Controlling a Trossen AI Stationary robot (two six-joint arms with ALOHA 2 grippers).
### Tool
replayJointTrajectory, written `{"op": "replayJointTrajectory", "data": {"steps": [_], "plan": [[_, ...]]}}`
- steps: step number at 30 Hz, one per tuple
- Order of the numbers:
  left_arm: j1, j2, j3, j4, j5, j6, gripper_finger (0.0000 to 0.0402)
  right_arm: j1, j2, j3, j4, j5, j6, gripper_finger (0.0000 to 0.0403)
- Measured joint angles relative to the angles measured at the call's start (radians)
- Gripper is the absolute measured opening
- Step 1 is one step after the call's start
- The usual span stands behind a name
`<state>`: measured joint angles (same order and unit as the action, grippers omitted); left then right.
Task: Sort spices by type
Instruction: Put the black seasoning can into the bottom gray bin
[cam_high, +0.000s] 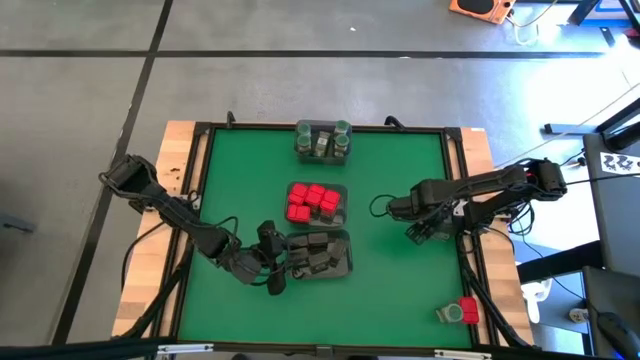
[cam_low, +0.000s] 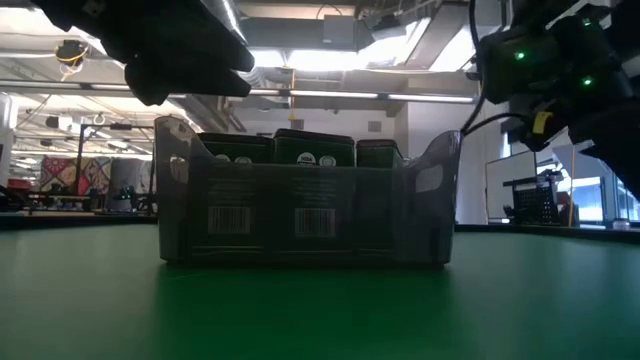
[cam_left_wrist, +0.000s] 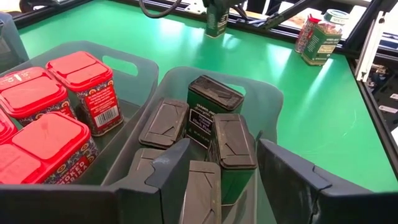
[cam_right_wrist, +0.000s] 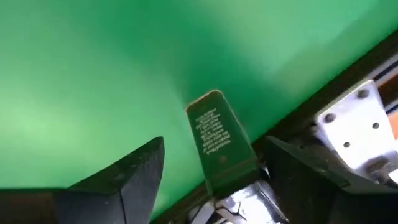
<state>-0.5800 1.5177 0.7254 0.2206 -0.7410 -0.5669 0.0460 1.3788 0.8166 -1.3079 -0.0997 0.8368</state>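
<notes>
Dark tin hangs tilted in the right pincer, right of centre in the high view, clear of the table; skewed grip may slip. Left pincer, jaws apart and empty, hovers at the dark-tin tray, lower centre, risking collision.

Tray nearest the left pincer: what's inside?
The tray holds only dark tins: several stand upright, lid-up. The left pincer hovering at its near edge covers the closest ones, so no full count.
</notes>
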Motion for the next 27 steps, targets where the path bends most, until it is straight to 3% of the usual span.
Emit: {"op": "replayJointTrajectory", "data": {"steps": [7,13,19,27], "plan": [[0.0,0.0,0.0,0.0,0.0,0.0,0.0182,0.0,0.0,0.0,-0.162,0.001,-0.011,0.0275],[0.0,0.0,0.0,0.0,0.0,0.001,0.0182,0.039,0.0,0.0,-0.172,-0.092,-0.035,0.0275],[0.0,0.0,0.0,-0.001,0.0,0.002,0.0182,0.095,0.001,-0.013,-0.17,-0.075,-0.037,0.0274],[0.0,0.0,0.0,0.0,0.0,0.009,0.0182,0.097,0.092,-0.014,-0.165,0.037,-0.052,0.0248]]}}
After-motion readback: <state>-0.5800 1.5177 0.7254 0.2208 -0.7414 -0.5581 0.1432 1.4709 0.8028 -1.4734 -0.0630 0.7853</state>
